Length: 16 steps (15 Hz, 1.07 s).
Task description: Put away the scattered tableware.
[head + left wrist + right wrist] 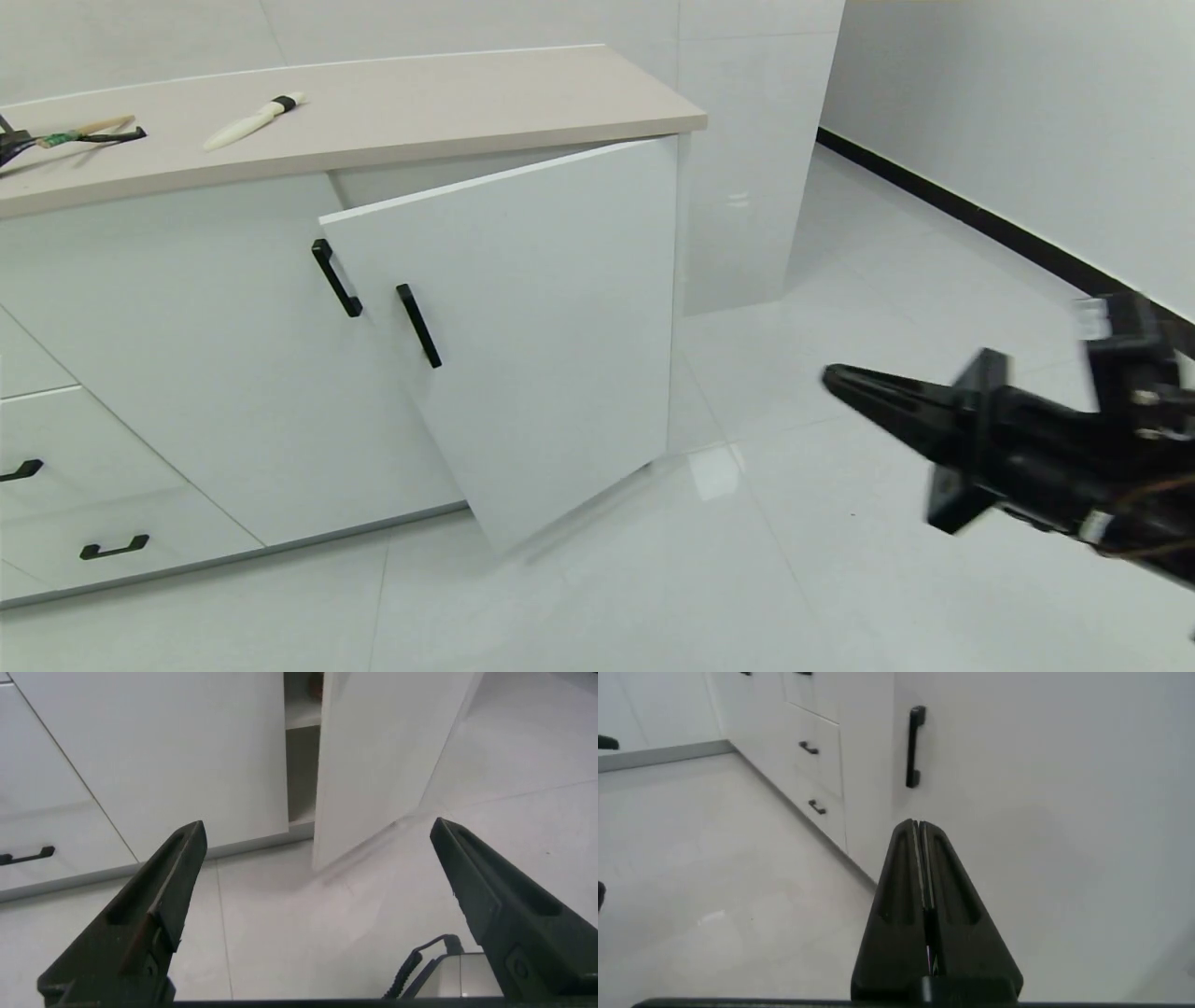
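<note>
**Cabinet door ajar, utensils lying on the tabletop**

A white cabinet door (541,327) with a black bar handle (418,325) stands ajar beneath the beige tabletop (448,103). On the tabletop lie a white-handled utensil (254,121) and, farther left, a wooden-handled utensil (89,131). Off to the right, the right pincer (831,378) hangs over the tiled floor (840,280), fingers pressed together, tip towards the door. Drawers (56,467) sit at far left.

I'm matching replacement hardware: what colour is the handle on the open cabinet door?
The handle is black, on a white door; head view shows it best.
</note>
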### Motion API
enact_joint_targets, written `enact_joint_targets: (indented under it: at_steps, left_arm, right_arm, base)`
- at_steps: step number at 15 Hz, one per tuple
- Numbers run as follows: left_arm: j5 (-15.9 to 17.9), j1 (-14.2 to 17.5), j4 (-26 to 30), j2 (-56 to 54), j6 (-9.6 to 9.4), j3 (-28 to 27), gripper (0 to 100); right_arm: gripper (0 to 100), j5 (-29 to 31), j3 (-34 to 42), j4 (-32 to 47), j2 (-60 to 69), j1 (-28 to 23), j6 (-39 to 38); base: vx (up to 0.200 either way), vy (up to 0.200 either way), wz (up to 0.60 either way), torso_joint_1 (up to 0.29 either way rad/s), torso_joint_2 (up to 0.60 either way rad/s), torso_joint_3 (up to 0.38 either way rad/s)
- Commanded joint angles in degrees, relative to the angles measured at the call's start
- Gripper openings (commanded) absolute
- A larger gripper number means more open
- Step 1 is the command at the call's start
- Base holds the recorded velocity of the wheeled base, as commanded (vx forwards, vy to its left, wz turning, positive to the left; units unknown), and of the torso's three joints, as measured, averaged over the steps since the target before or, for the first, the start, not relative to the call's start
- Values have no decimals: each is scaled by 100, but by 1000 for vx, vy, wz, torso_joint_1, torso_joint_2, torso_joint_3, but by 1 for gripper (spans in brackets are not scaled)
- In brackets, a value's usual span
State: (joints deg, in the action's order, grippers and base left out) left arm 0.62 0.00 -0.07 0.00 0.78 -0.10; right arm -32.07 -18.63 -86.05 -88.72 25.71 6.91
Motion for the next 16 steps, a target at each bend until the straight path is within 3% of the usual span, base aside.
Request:
enact_joint_targets:
  at_steps: [1,3,4,8,10,13,16]
  left_arm:
    - [-1,0,-1,0,-8,1,100]
    - [-1,0,-1,0,1,1,100]
    - [-1,0,-1,0,1,1,100]
    - [-1,0,-1,0,-8,1,100]
    - [-1,0,-1,0,1,1,100]
    - [-9,0,-1,0,80,1,100]
    - [-1,0,-1,0,63,1,100]
  right_arm:
    - [0,-45,1863,590,4179,-1982,-58]
    - [0,-53,1863,1565,5717,-2694,-471]
    - [0,-62,1863,2304,6614,-2773,-551]
    - [0,-45,1863,4756,8732,-2659,-551]
    - [0,61,1863,5353,8872,-2597,-586]
    - [0,1564,1863,7436,8872,-2597,-551]
    - [0,2865,1863,8491,8872,-2597,-524]
  base:
    - [0,0,0,0,0,0]
    - [0,0,0,0,0,0]
    - [0,0,0,0,0,0]
    - [0,0,0,0,0,0]
    - [0,0,0,0,0,0]
    - [0,0,0,0,0,0]
    - [0,0,0,0,0,0]
